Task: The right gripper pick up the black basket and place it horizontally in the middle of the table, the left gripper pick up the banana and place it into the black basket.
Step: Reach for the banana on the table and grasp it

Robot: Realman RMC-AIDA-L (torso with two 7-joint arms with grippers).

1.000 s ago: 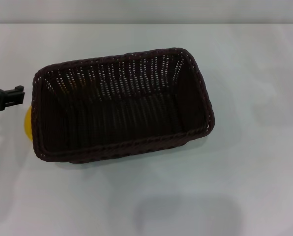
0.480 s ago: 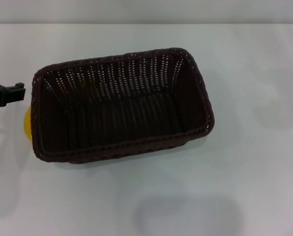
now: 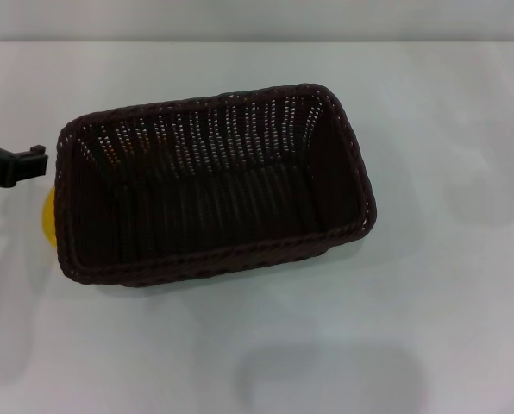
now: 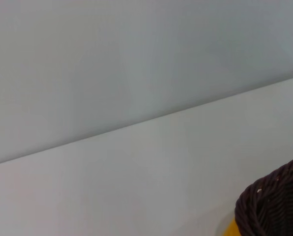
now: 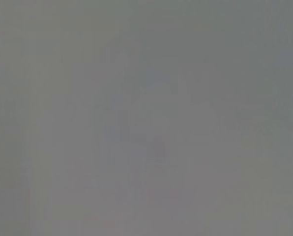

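The black basket (image 3: pixel 214 185) lies lengthwise across the middle of the white table (image 3: pixel 447 302), open side up and empty. The banana (image 3: pixel 47 216) shows only as a yellow sliver behind the basket's left end; most of it is hidden. My left gripper (image 3: pixel 20 166) reaches in from the left edge, just left of the basket and above the banana. In the left wrist view a corner of the basket rim (image 4: pixel 277 204) and a bit of the banana (image 4: pixel 231 229) show. My right gripper is out of view; its wrist view shows only plain grey.
The table's far edge (image 3: pixel 257 41) meets a pale wall. A soft shadow (image 3: pixel 326 375) lies on the table in front of the basket.
My left gripper has barely moved at the left edge. The basket and banana have not moved.
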